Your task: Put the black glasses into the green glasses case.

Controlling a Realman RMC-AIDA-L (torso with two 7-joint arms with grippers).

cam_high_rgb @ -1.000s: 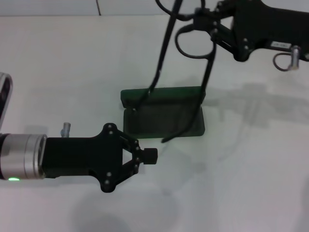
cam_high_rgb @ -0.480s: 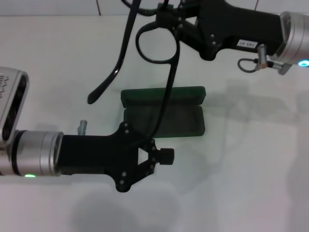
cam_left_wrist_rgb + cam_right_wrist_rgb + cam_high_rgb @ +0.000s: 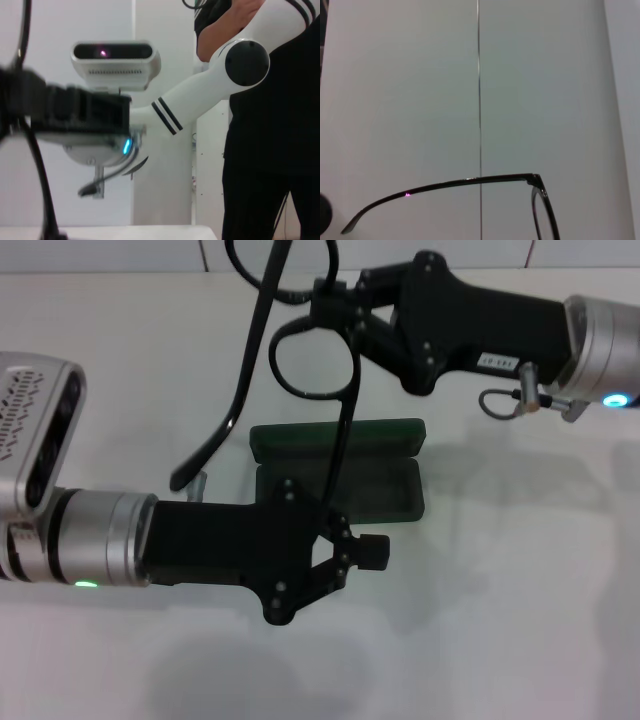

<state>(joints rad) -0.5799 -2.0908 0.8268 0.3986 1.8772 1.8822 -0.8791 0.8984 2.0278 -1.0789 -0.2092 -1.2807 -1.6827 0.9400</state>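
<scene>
- White tabletop (image 3: pixel 520 620) spreads under both my arms, with a pale wall behind it.
- My left gripper (image 3: pixel 372 553) reaches in from the left, near side, hovering just in front of the green glasses case (image 3: pixel 380 490); its fingers are pinched together on nothing.
- That green glasses case lies open at the middle of the table, lid hinged up on its far side.
- My right gripper (image 3: pixel 335 308) comes in from the far right and clamps the black glasses (image 3: pixel 312 360) by the frame, holding them in the air above the case, temple arms hanging down toward its left half.
</scene>
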